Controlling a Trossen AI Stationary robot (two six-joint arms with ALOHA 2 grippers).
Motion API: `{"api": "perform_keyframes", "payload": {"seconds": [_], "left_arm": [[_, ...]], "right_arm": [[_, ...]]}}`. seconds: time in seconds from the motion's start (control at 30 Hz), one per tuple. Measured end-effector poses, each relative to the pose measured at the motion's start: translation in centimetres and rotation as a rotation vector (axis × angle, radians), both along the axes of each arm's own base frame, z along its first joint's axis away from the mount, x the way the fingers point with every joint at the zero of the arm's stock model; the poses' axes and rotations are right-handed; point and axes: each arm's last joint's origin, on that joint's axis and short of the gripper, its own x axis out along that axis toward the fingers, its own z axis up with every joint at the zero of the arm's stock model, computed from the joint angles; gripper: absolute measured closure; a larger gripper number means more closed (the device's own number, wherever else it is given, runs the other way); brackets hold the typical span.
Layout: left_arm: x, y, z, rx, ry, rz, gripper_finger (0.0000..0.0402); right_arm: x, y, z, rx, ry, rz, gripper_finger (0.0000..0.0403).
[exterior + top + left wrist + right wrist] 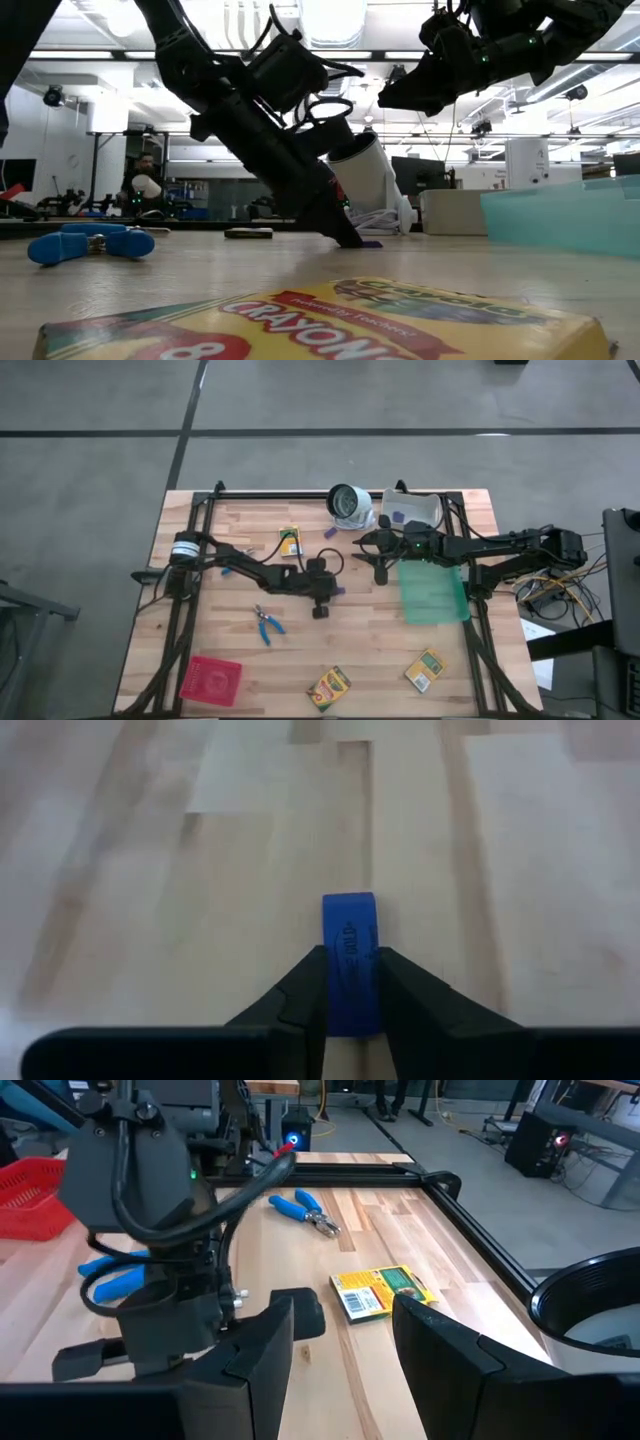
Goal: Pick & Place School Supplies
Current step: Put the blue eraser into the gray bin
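My left gripper [333, 591] is at the table's middle, shut on a small purple piece [349, 930] with printing on it. My right gripper [366, 544] hangs open above the table's far middle, with nothing between its fingers [290, 1345]. One crayon box [290, 541] lies flat at the far middle. Two more crayon boxes [328, 687] [425, 669] lie flat by the near edge. The blue-handled tool [267, 623] lies near the left arm. More purple pieces [328, 532] [384, 520] lie at the far side. My left gripper pinches the purple piece between its two fingers, on its two long sides [349, 970] at the end nearer the wrist. The fingers slant down from the table's left and lie along the piece. Its free end [372, 243] sticks out past the fingertips, at the tabletop.
A red tray [210, 678] sits at the near left corner. A white bin [412, 510] and a white-grey round object [348, 503] stand at the far edge. A green see-through bin stands at the right. A dark frame [300, 494] borders the table.
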Motion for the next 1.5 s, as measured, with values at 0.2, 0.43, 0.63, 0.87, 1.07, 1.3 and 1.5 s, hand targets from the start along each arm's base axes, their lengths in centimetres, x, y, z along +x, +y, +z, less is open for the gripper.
{"api": "perform_keyframes", "payload": {"seconds": [0.2,0.43,0.63,0.87,1.07,1.3,1.5], "left_arm": [[0.1,0.3,0.1,-0.003,-0.002,0.004,0.032],[0.1,0.3,0.2,0.0,-0.002,0.0,0.0318],[0.3,0.2,0.4,0.004,-0.005,-0.006,0.0298],[0.4,0.1,0.6,0.016,-0.007,-0.021,0.0264],[0.3,0.1,1.7,0.014,-0.02,-0.024,0.0236],[-1.8,0.1,6.7,0.01,-0.031,-0.016,0.0232],[-4.6,0.1,11.5,0.023,-0.066,-0.024,0.0232]], "right_arm": [[0.0,0.0,0.0,0.0,0.0,0.0,0.0234],[0.0,0.0,0.0,0.0,0.0,0.0,0.0234],[0.0,0.0,0.0,0.0,0.0,0.001,0.0234],[0.0,0.0,0.0,0.001,0.001,0.0,0.0234],[0.0,0.0,0.0,0.001,0.001,0.0,0.0234],[0.0,0.0,-0.1,0.004,0.006,0.001,0.0234],[-0.1,0.0,-0.4,0.011,0.035,0.001,0.0234]]}}
